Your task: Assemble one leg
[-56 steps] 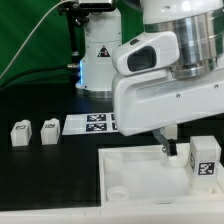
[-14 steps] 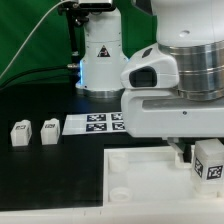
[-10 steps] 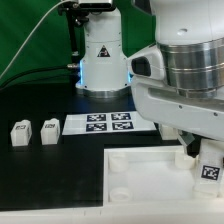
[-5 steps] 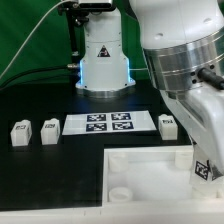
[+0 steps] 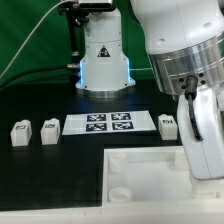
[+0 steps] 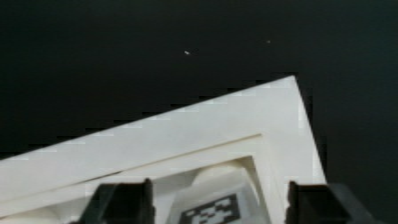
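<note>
In the wrist view my gripper (image 6: 221,205) is open, its two black fingers (image 6: 121,203) standing apart on either side of a leg (image 6: 214,210), a white block with a fiducial tag facing the camera. That leg stands on the large white panel (image 6: 160,150). In the exterior view the arm's body (image 5: 200,130) covers this leg and my fingertips at the right edge. The panel (image 5: 140,175) lies at the front. Three more legs lie on the black table: two at the exterior view's left (image 5: 20,133) (image 5: 50,131), one beside the marker board (image 5: 168,126).
The marker board (image 5: 110,123) lies flat between the left legs and the right one. The robot base (image 5: 102,60) stands behind it. The panel has a round corner socket (image 5: 120,193) near the front.
The arm has swung toward the exterior view's right and down over the leg on the panel, which it now hides. The leg beside the marker board has come into view.
</note>
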Robot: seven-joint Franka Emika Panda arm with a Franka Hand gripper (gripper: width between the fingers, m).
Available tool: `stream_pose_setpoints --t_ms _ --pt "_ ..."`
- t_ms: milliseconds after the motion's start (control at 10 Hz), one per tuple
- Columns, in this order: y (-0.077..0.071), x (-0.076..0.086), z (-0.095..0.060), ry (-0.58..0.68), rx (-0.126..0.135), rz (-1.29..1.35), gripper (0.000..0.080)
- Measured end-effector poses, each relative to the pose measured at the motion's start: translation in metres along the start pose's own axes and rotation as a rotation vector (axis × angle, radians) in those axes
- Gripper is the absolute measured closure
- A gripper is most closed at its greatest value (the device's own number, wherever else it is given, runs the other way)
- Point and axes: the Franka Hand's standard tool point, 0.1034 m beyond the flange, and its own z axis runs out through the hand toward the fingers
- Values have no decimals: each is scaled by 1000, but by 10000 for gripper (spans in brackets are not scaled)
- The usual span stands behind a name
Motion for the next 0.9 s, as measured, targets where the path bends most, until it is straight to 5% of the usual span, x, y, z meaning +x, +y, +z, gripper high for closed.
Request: stream_pose_setpoints --t_ms 200,300,500,900 --pt "0 0 0 -1 0 -36 195" --pt "1 2 -2 6 -24 -188 164" --pt "2 5 -11 58 -85 -490 153" --pt "0 5 -10 45 -91 -923 150"
